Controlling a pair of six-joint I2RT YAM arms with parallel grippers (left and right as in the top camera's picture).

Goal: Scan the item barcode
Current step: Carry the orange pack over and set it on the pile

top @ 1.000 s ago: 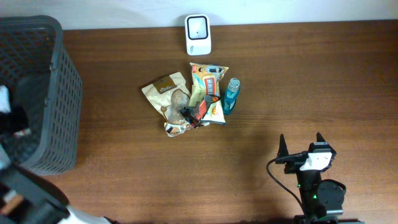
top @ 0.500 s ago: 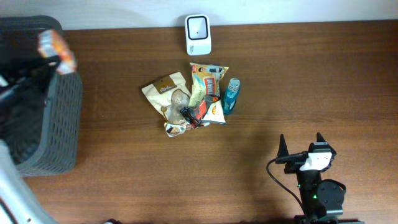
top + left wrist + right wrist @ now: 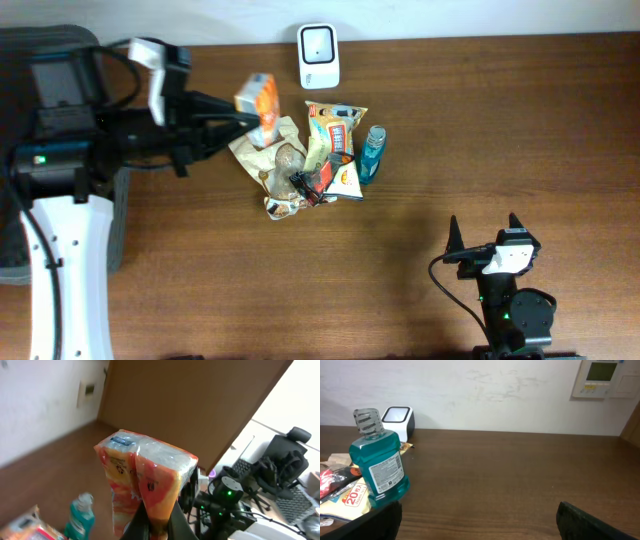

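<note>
Brown wooden table [image 3: 500, 120] against a white wall, seen from above: the left gripper [image 3: 243, 122] was clamped tight on an orange packet [image 3: 260, 108], holding it clear of the tabletop over the upper left corner of a pile of snacks [image 3: 300, 160] at the table's middle. From overhead the packet sat to the left of the white scanner [image 3: 319, 55], which stood at the far edge by the wall, apart from it. The left wrist camera showed the packet [image 3: 145, 480] pinched at its lower end between the closed fingers of the left gripper [image 3: 156, 522], its crinkled clear-and-orange wrapping facing the lens; no barcode could be made out on that side. In the pile lay a tan pouch [image 3: 268, 143] and a yellow-and-orange bag [image 3: 335, 135], with a teal bottle [image 3: 372, 153] touching the pile's right edge. A dark mesh basket [image 3: 60, 40] stood at the left end of the table, partly behind the left arm. The right gripper [image 3: 484, 240] rested near the front right edge, well apart from the items, its fingers spread wide and holding nothing; its camera looked across bare wood to the bottle [image 3: 377, 467] and the scanner [image 3: 397, 420] behind it
</note>
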